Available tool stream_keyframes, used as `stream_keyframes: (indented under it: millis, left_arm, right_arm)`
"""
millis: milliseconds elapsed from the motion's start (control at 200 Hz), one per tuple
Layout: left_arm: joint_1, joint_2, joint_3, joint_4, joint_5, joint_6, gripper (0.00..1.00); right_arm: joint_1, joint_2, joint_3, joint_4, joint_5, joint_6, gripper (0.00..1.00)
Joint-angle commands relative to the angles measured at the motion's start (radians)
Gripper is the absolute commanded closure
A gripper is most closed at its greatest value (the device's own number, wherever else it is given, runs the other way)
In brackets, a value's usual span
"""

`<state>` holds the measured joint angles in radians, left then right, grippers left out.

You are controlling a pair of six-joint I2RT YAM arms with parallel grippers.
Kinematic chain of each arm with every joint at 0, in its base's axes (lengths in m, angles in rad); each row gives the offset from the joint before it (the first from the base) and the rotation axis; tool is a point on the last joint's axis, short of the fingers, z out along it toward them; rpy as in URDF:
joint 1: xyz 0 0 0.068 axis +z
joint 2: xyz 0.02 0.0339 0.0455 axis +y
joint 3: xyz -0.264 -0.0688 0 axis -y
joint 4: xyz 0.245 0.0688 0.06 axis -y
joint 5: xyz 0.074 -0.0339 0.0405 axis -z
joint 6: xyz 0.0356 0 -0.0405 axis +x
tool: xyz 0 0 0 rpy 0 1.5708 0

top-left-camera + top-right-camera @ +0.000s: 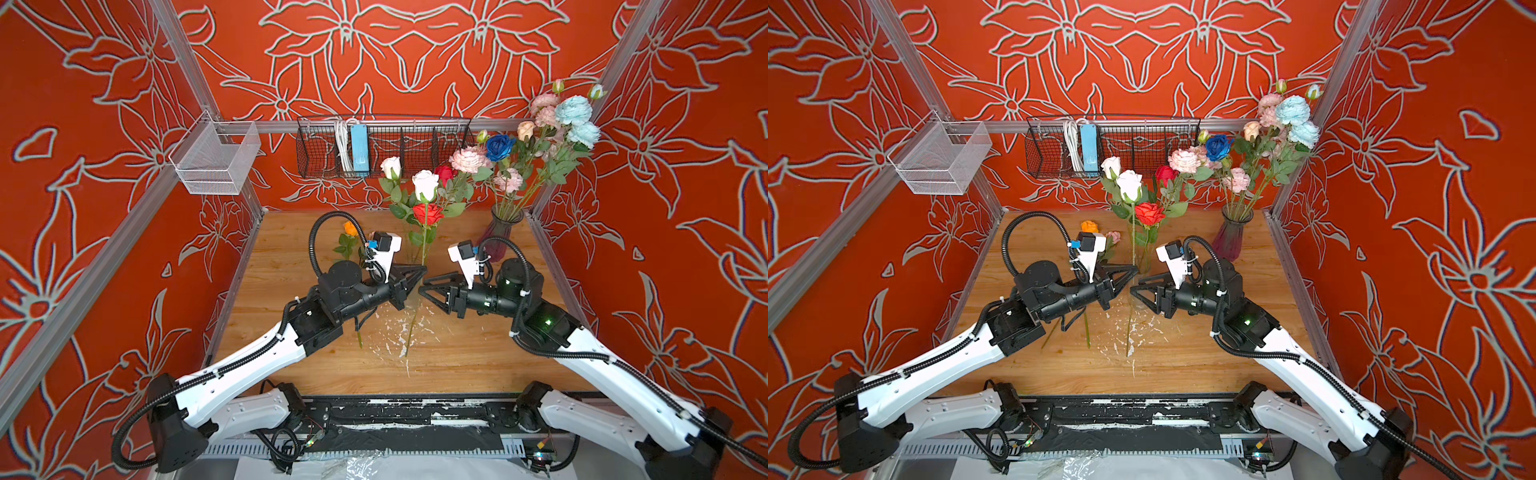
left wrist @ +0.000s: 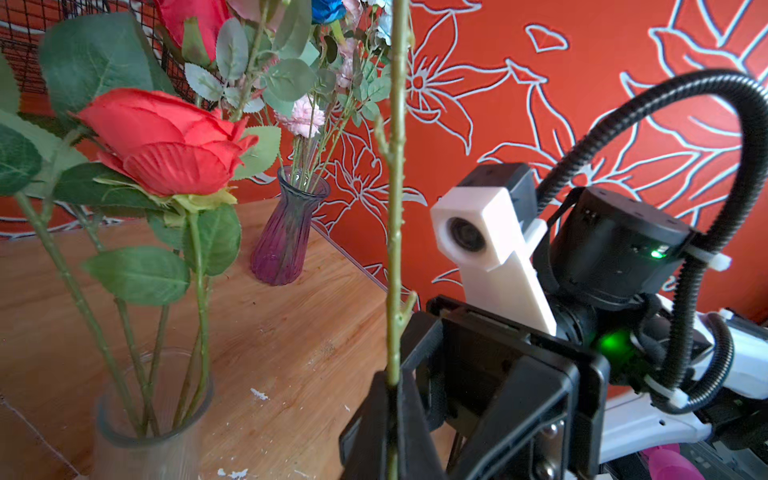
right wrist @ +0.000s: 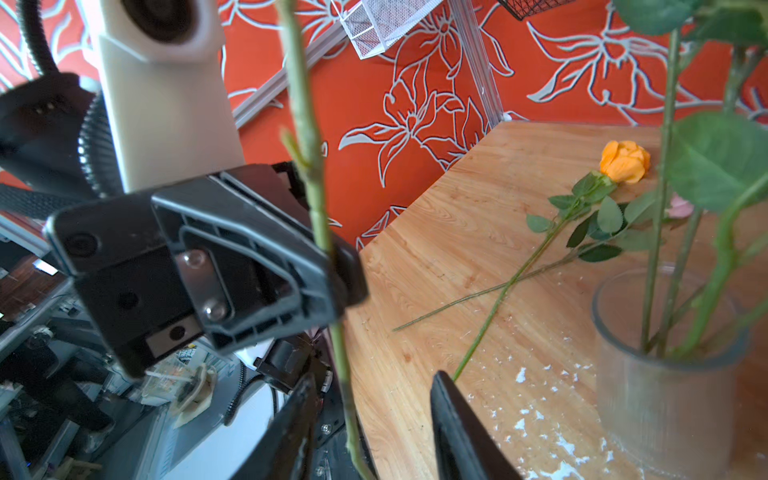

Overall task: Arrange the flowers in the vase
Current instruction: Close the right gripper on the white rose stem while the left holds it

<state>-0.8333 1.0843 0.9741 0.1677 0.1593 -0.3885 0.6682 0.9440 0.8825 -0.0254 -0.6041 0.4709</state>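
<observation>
My left gripper (image 2: pixel 392 382) is shut on the green stem (image 2: pixel 395 187) of a white rose (image 1: pixel 424 185), held upright over the middle of the table. My right gripper (image 3: pixel 374 376) is open, with one finger on each side of that stem (image 3: pixel 347 399) just below the left gripper (image 3: pixel 332 266). A clear glass vase (image 2: pixel 153 415) just behind holds a red rose (image 2: pixel 166 141) and other stems. A purple vase (image 1: pixel 498 232) at the back right holds pink, light blue and dark blue flowers. An orange rose (image 3: pixel 624 161) and a pink flower (image 3: pixel 679 206) lie on the table.
A black wire basket (image 1: pixel 386 145) with a power strip hangs on the back wall. A white mesh basket (image 1: pixel 216 156) hangs on the left rail. White flecks (image 1: pixel 399 332) dot the wooden table (image 1: pixel 478 357) under the grippers.
</observation>
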Motion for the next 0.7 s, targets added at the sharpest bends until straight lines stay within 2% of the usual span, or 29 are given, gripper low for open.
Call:
stream_keyframes:
  millis: [0, 205, 355, 450, 500, 550, 696]
  left_arm:
    - [-0.007, -0.002, 0.017, 0.051, -0.017, 0.018, 1.0]
    - [-0.008, -0.003, 0.015, 0.056, -0.016, 0.022, 1.0]
    - [-0.007, -0.001, 0.011, 0.057, -0.023, 0.021, 1.0]
    - [-0.008, -0.014, -0.006, 0.07, -0.034, 0.022, 1.0]
    - [-0.007, -0.02, -0.018, 0.083, -0.041, 0.023, 1.0]
    - [-0.007, -0.025, -0.028, 0.091, -0.043, 0.026, 1.0]
    - [-0.007, -0.034, -0.032, 0.077, -0.049, 0.034, 1.0]
  right_arm:
    - [0.008, 0.008, 0.034, 0.008, -0.017, -0.022, 0.64]
    - [0.01, 0.015, 0.039, -0.01, 0.03, -0.035, 0.88]
    - [0.011, 0.048, 0.054, 0.022, 0.022, -0.018, 0.88]
    - [0.013, 0.063, 0.065, 0.025, 0.026, -0.02, 0.79]
    - [0.014, 0.073, 0.07, 0.024, 0.023, -0.02, 0.79]
    - [0.014, 0.081, 0.078, 0.02, 0.023, -0.02, 0.82]
    - [0.019, 0.087, 0.079, 0.025, 0.044, -0.021, 0.98]
